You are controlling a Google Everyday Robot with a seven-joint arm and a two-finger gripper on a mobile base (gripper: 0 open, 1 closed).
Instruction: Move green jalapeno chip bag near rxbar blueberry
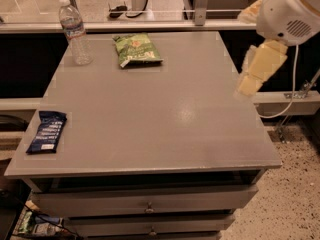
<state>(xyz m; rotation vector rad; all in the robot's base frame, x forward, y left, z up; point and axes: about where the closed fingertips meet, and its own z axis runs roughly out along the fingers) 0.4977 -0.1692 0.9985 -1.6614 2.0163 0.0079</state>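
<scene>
Green bag (137, 50) one, rxbar (46, 132) one; end effector (254, 74) beside table (175, 134), state unclear.

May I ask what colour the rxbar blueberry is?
The rxbar blueberry: dark blue, white bands, camera view; pincer hovers right of the table.

Jaws downward at far right
</scene>
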